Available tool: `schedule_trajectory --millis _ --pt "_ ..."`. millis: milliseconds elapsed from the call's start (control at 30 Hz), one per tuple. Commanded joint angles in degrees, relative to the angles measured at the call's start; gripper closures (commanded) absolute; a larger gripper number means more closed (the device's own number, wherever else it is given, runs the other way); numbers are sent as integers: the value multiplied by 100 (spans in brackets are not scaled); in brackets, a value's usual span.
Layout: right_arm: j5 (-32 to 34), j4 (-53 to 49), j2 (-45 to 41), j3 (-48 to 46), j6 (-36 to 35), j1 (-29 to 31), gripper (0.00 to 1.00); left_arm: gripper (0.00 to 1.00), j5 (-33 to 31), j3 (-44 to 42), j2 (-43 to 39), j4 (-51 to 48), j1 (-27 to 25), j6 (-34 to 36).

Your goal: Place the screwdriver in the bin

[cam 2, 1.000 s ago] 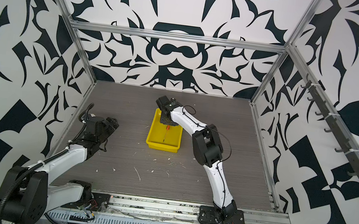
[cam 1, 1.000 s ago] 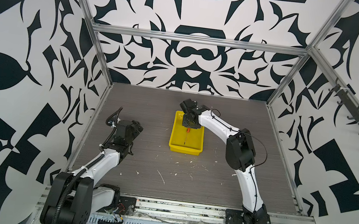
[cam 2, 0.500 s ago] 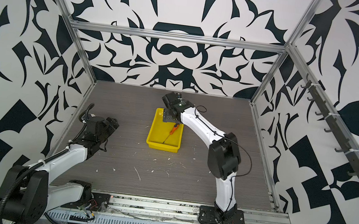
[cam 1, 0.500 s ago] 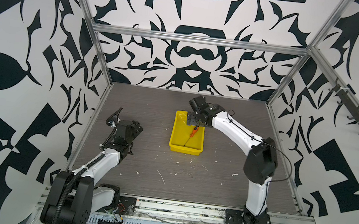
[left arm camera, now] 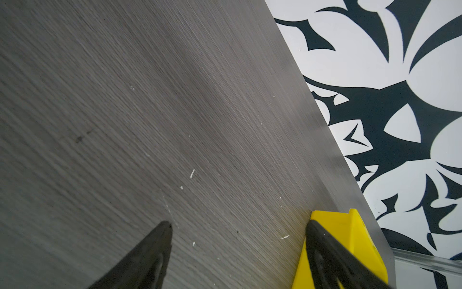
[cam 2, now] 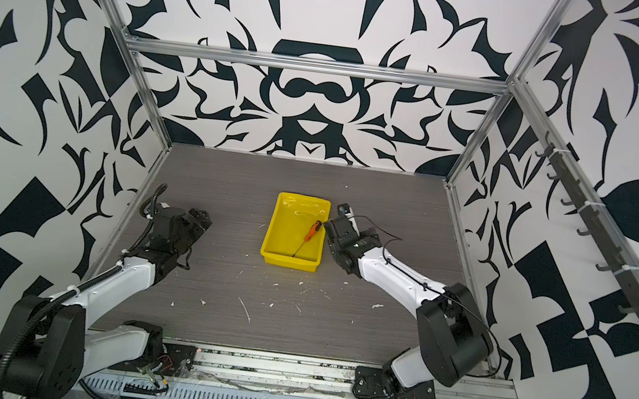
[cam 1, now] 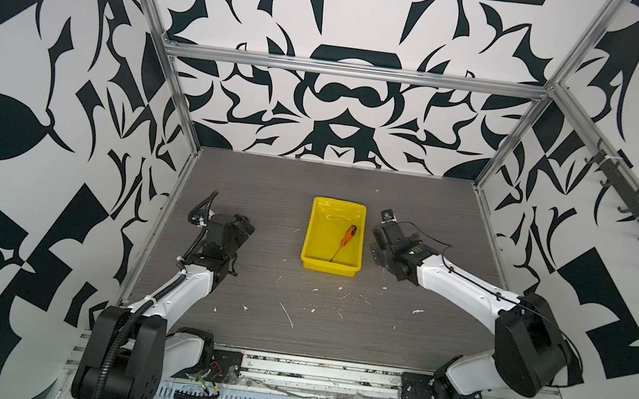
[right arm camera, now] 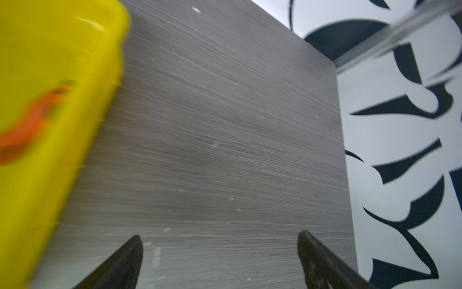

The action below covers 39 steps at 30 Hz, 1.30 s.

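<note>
Grey wood-grain tabletop carries small white scraps, scattered mostly at 6 o'clock from the shallow bright yellow plastic bin. A black-and-white patterned wall closes the space at 12 o'clock.

The slim orange-handled screwdriver lies slanted inside the bin, its handle toward 1 o'clock and its dark shaft pointing to 7 o'clock near the front wall. The right gripper sits just outside the rim at 3 o'clock of the bin, with its fingers spread wide over bare tabletop and the screwdriver off to their side. The left gripper sits well apart at 9 o'clock, jaws likewise spread, gripping nothing.
</note>
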Motion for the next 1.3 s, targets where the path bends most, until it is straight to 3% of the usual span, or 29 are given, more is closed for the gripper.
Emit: schedule_trajectory --millis 0,67,200,667,800,900,967,1033,1133,1200,1267 --pt "297 1236 -340 -407 -257 -929 1 14 -28 40 -122 17 -10 -70" --pt "352 1564 -362 -675 -95 -1374 1 14 -84 17 -160 12 -10 -62" --pt "-231 2516 -446 -1279 17 -1892 2 14 -97 -14 -206 33 -9 -95" --pt "-425 5744 -179 -2687 -381 -2019 6 14 -33 -118 -206 366 -54 -44" --pt "-382 6368 218 -2801 -388 -2056 6 7 -268 -58 -131 149 -113 -38" --pt "-686 6223 245 -2754 -447 -2066 6 7 -640 157 -96 -396 -260 3" --pt "-687 6272 299 -2734 -518 -2066 7 0 -1179 49 -109 -202 -591 186" --pt "-760 6292 249 -2782 -470 -2066 6 0 -1525 -12 -182 -125 -825 357" --pt "-1138 6825 332 -3048 -564 -2096 7 0 -1155 96 -509 -307 -868 914" --pt "-1341 7757 697 -3288 -834 -2088 9 0 -966 77 -776 -267 -867 1344" --pt "-1585 7294 485 -3253 -818 -2059 3 0 -1235 28 -1073 -380 -865 1467"
